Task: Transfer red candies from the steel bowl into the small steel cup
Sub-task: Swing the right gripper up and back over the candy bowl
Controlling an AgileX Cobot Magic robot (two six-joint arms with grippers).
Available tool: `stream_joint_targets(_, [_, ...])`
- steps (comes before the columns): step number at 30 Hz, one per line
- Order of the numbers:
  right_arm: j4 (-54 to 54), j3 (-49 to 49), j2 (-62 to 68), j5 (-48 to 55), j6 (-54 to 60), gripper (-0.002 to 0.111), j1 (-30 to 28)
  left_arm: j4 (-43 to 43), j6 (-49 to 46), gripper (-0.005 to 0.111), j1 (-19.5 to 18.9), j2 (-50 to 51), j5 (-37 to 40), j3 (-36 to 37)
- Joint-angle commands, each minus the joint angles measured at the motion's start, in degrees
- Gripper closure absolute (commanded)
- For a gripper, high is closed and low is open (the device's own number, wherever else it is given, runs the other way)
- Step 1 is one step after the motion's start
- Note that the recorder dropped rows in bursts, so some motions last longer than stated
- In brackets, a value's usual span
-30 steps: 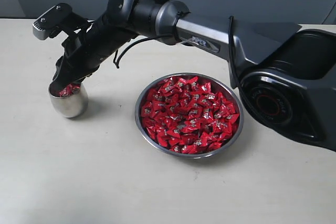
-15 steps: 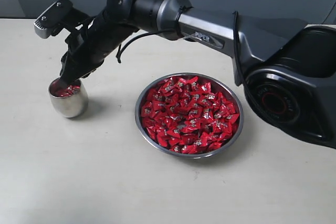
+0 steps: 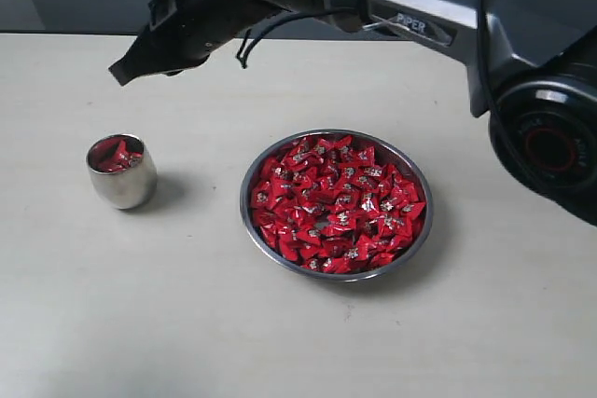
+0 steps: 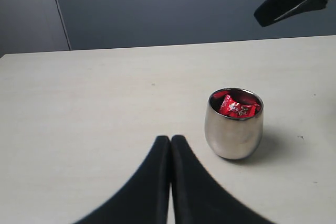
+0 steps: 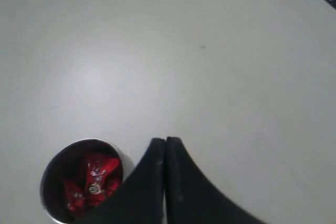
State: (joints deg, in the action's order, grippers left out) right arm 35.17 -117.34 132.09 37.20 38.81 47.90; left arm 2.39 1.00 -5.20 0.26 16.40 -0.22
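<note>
Steel bowl [image 3: 244, 200] heaped with red candies [image 3: 338, 204]; several more inside small steel cup [image 3: 121, 184] to its left. Right gripper [image 3: 119, 73] high above cup, 2 fingers pressed together on nothing, well apart from all candies. Left gripper [image 4: 170, 141] also closed, empty, tips away from cup, not touching.

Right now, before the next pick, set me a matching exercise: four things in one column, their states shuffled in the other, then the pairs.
1. small steel cup
2. steel bowl
3. right gripper
4. left gripper

A. shut, outside the exterior view
B. heaped with red candies
C. shut, in the air over the table
D. a few candies inside

Pairs: 1-D, 2-B, 3-C, 4-A
</note>
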Motion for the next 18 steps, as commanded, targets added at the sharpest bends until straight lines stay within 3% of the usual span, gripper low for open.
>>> stream_joint_targets(1, [2.04, 8.84, -5.05, -8.4, -0.24, 0.109, -0.6, 0.04, 0.15, 0.106, 0.44, -0.26, -0.1, 0.22])
stream_joint_targets(5, [3.0, 20.37, -11.06, -17.46, 0.03, 0.109, -1.12, 0.04, 0.15, 0.106, 0.44, -0.26, -0.1, 0.22])
stream_joint_targets(18, [3.95, 54.58, -31.14, -28.69, 3.4, 0.109, -9.84, 0.04, 0.15, 0.106, 0.44, -0.26, -0.1, 0.22])
